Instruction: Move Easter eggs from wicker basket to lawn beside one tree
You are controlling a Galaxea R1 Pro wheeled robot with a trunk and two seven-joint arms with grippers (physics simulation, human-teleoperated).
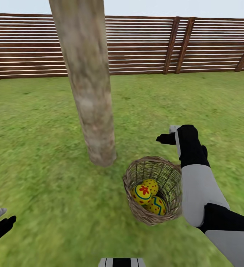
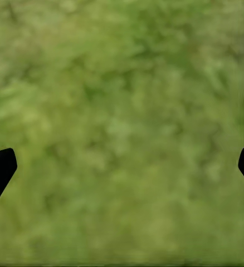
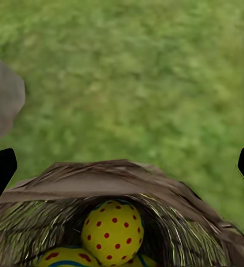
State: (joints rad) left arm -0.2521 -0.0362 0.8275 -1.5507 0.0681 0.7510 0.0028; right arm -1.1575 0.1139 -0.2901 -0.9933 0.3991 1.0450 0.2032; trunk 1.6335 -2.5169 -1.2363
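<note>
The wicker basket [image 1: 153,191] sits on the lawn [image 1: 44,148] just right of the thick grey-brown tree [image 1: 96,122] trunk. Three yellow Easter eggs lie inside: one with a red flower [image 1: 141,193], one with red dots [image 1: 151,184], one with a blue zigzag [image 1: 157,206]. My right gripper [image 1: 168,134] hovers open just beyond the basket's far rim, holding nothing. In the right wrist view the dotted egg [image 3: 112,231] shows under the basket rim [image 3: 99,181], between the gripper's [image 3: 122,169] spread fingertips. My left gripper [image 1: 1,219] is open and empty, low at the left over grass [image 2: 122,111].
A brown slatted fence [image 1: 144,44] closes the garden behind the tree. Open grass spreads all around the trunk, left and right. The base of the trunk [image 3: 2,100] shows beside the basket in the right wrist view.
</note>
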